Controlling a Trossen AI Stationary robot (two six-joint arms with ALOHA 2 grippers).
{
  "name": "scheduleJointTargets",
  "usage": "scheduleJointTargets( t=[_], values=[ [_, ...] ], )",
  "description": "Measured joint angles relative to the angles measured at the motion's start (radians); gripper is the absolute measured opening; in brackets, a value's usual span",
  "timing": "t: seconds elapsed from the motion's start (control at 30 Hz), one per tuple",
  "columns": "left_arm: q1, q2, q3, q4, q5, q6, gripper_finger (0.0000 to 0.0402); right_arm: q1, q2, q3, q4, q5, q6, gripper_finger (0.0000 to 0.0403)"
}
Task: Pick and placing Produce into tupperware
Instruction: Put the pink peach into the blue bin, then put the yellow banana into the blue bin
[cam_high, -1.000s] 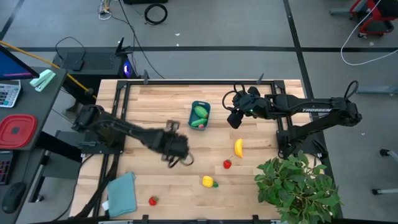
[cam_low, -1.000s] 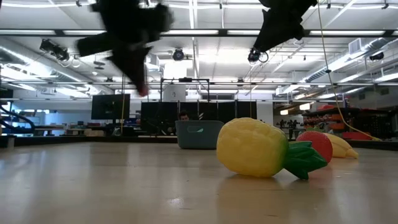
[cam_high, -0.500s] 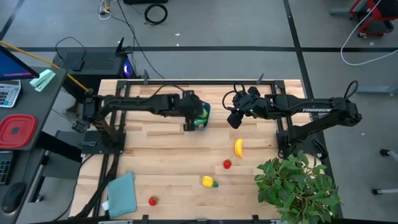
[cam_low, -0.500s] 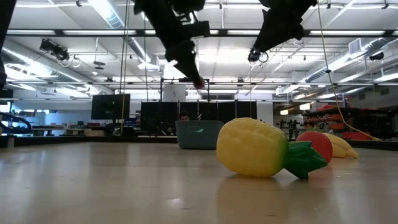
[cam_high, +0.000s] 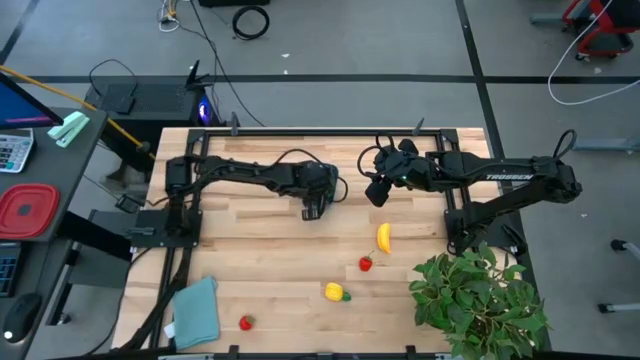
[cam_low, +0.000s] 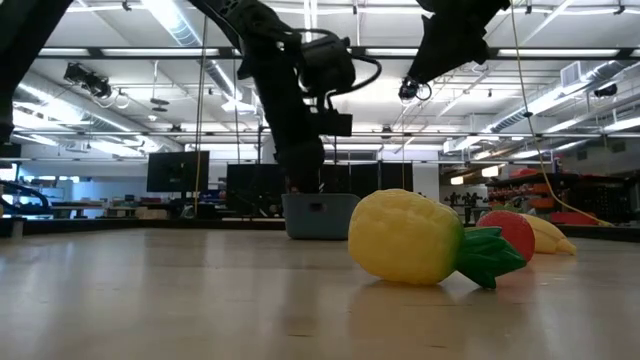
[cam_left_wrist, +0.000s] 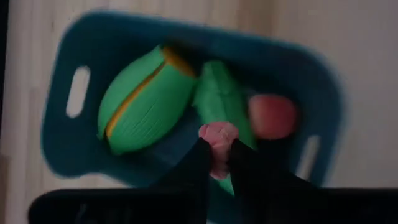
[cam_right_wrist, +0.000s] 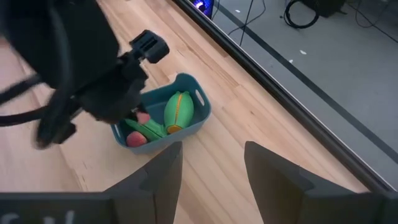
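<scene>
Left end effector (cam_left_wrist: 216, 163) poised directly over the tupperware (cam_left_wrist: 68, 149), fingers clenched on a small pink-red strawberry piece (cam_left_wrist: 217, 138), presumably held there so a release drops it inside rather than onto the worktop (cam_high: 250, 270). Already in the tupperware: a green leafy piece (cam_left_wrist: 144, 99), a green cucumber-like piece (cam_left_wrist: 219, 93) and another red piece (cam_left_wrist: 272, 115), lying close together. Right end effector (cam_high: 379, 190) waiting just beside the tupperware, well clear of the drop, fingers spread and empty in its own wrist view. Left on the pale wood-plank worktop, all well away from the tupperware toward the potted plant (cam_high: 478, 300): banana (cam_high: 383, 237), a red strawberry (cam_high: 366, 264), the yellow-and-green piece (cam_high: 336, 292), plus one more strawberry (cam_high: 245, 322) near the teal cloth (cam_high: 197, 310). Beyond the tupperware, at table height, a large hall with ceiling strip lights and dark monitors
</scene>
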Motion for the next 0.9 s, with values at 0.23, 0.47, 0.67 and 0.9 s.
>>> scheduleJointTargets(
  t=[0.23, 0.47, 0.67, 0.9],
  values=[
    [-0.001, -0.010, 0.001, 0.030, -0.042, 0.002, 0.0133, 0.000, 0.000, 0.000, 0.000, 0.000, -0.001, 0.0183],
    [-0.025, -0.010, 0.001, 0.003, -0.036, 0.017, 0.0190, 0.000, 0.000, 0.000, 0.000, 0.000, -0.007, 0.0183],
    [-0.075, -0.016, 0.068, -0.137, -0.051, 0.081, 0.0193, -0.001, 0.000, 0.000, 0.000, 0.008, -0.010, 0.0183],
    [-0.135, -0.016, 0.274, -0.527, 0.036, -0.083, 0.0174, -0.001, 0.000, 0.000, 0.000, 0.019, -0.005, 0.0183]
  ],
)
